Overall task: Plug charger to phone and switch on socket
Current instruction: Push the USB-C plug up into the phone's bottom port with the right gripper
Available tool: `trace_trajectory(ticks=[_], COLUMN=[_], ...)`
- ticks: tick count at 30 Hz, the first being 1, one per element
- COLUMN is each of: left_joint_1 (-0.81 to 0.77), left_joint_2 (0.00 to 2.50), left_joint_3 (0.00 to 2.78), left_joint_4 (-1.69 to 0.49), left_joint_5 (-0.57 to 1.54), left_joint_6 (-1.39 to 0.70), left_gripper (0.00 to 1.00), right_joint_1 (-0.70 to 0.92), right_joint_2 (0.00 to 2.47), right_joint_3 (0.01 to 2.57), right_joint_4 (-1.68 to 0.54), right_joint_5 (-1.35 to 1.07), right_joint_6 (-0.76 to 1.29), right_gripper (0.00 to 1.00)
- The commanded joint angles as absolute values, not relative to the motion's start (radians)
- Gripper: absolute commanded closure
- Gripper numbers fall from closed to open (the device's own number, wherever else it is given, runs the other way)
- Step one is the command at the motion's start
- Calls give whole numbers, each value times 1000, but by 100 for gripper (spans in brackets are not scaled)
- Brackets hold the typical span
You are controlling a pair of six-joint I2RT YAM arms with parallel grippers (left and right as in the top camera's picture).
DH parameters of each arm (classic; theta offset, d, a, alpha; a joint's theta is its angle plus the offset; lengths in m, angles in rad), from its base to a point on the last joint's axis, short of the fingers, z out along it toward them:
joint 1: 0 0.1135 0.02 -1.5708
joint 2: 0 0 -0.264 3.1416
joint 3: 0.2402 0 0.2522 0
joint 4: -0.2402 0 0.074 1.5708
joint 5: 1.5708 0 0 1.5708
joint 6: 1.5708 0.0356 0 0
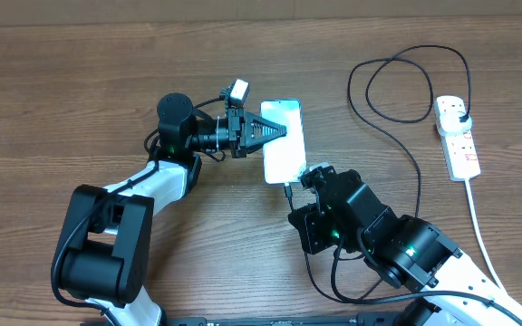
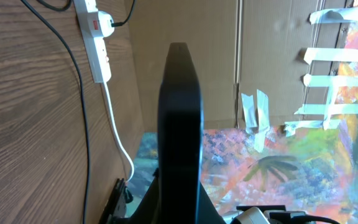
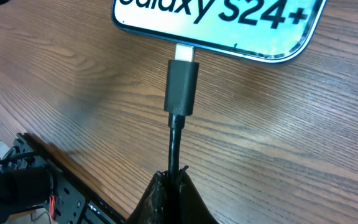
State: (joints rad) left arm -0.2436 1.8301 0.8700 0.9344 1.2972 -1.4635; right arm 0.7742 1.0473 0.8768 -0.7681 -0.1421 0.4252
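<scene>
right pincer grips the charger at the phone; left pincer clenched, lying level.

A wood-grain table meets a brown cardboard wall with white tape strips above a colourful painted sheet.

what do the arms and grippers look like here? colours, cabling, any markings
The left arm and right arm share a build: white link shells between black cylindrical joint housings, with small green lights on some joints. A pale camera block sits at the left wrist, with thin black cables arcing beside it. The left gripper and right gripper have matte black tapered fingers. No readable markings.
</scene>
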Motion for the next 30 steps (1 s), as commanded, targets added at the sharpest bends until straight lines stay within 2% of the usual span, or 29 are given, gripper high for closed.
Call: trace_trajectory(ticks=[1,17,23,30], left_joint_1=[-249,-257,-256,-256], left_joint_2=[1818,1818,1818,1818], left_joint_3=[883,883,883,883], left_joint_4=[948,947,947,947], left_joint_5=[1335,1343,1328,1318], left_joint_6=[-1457,-1435,-1435,-1411], left_gripper=[96,96,96,96], right_joint_1=[779,779,779,779], right_joint_2=[1044,1044,1044,1044], right_joint_3=[882,882,882,882], right_joint_4=[-732,-659,-676,-700], right_joint_5=[-105,-1,-2,-134], right_joint_6=[418,418,418,418], right_gripper=[96,95,77,75])
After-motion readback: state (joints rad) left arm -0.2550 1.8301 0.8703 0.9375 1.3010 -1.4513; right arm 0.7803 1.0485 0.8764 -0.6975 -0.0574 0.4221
